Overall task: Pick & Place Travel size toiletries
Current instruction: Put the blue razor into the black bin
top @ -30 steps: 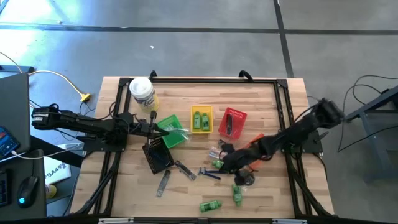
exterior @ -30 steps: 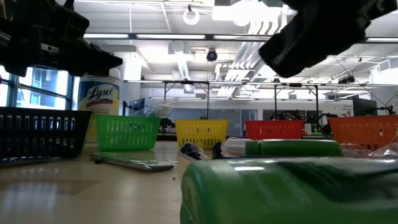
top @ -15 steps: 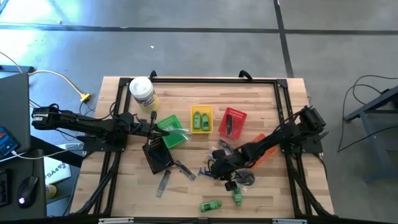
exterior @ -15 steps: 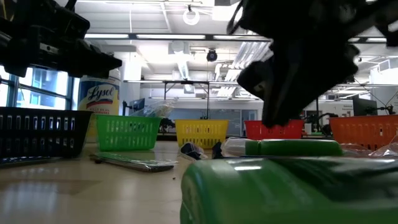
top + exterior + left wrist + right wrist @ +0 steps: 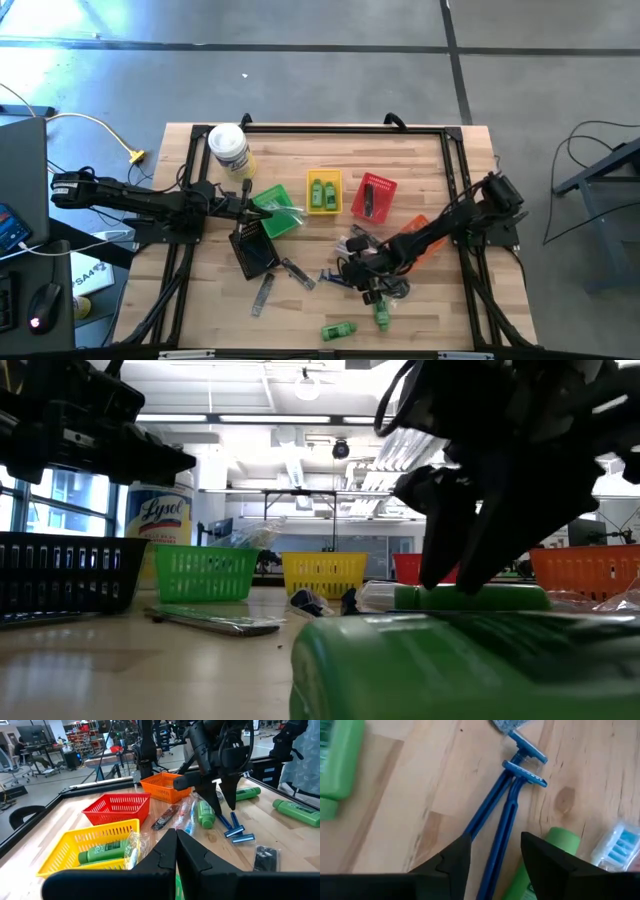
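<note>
We see the right gripper (image 5: 491,851) spread open over two blue razors (image 5: 505,815), handles partly hidden; the left gripper (image 5: 176,845) is clenched empty by the green basket (image 5: 272,212)

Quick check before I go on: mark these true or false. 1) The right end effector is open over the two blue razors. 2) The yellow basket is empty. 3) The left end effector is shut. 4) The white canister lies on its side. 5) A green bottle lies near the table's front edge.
1) True: the right end effector has its fingers spread above the blue razors.
2) False: the yellow basket holds green bottles.
3) True: the left end effector has its fingers together near the green basket.
4) False: the white canister stands upright.
5) True: a green bottle lies there.
</note>
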Action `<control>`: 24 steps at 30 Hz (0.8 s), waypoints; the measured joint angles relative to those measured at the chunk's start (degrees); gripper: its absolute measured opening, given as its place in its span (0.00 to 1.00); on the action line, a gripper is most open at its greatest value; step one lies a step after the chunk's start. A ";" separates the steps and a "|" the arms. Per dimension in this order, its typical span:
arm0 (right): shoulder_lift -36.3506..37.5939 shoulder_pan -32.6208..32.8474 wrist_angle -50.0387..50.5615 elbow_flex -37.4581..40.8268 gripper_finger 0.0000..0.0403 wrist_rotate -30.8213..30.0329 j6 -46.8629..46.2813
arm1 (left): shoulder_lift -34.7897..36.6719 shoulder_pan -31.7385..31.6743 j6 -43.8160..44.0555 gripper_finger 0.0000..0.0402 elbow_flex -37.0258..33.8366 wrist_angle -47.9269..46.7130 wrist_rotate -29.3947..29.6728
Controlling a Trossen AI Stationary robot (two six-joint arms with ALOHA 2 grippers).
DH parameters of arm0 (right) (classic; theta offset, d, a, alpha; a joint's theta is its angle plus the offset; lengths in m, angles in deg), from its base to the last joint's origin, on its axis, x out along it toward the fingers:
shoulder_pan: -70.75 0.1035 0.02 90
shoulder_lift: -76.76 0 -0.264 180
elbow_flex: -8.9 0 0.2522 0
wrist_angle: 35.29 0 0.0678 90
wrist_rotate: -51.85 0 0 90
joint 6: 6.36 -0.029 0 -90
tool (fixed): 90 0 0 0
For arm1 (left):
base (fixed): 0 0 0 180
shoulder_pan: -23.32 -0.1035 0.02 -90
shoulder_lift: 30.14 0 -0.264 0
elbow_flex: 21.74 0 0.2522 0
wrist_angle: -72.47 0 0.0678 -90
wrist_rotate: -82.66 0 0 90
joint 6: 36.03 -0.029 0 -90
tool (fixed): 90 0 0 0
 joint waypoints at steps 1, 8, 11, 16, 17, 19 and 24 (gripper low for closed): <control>-0.45 0.00 -0.23 0.00 0.40 0.00 0.04 | 0.00 0.00 0.00 0.00 0.00 0.00 -0.01; -4.34 -0.20 -0.90 -0.15 0.35 -0.63 -1.52 | 0.00 0.00 -0.07 0.00 0.00 0.00 0.00; -4.79 -0.56 -0.72 -0.13 0.33 -0.56 -3.29 | -0.01 0.00 0.07 0.00 0.00 0.00 -0.02; -4.86 -0.65 -0.95 -0.09 0.30 -0.93 -3.30 | 0.00 0.00 0.09 0.00 0.00 0.04 -0.02; -4.86 -0.63 -1.32 -0.09 0.29 -1.27 -3.32 | -0.02 0.00 0.09 0.00 0.00 0.02 0.00; -4.90 -0.61 -1.75 -0.07 0.26 -1.48 -3.36 | 0.00 0.00 0.11 0.00 0.00 0.14 0.00; -4.44 -0.61 -1.92 0.05 0.09 -4.10 -3.56 | -0.02 0.00 0.10 0.00 0.00 0.91 0.00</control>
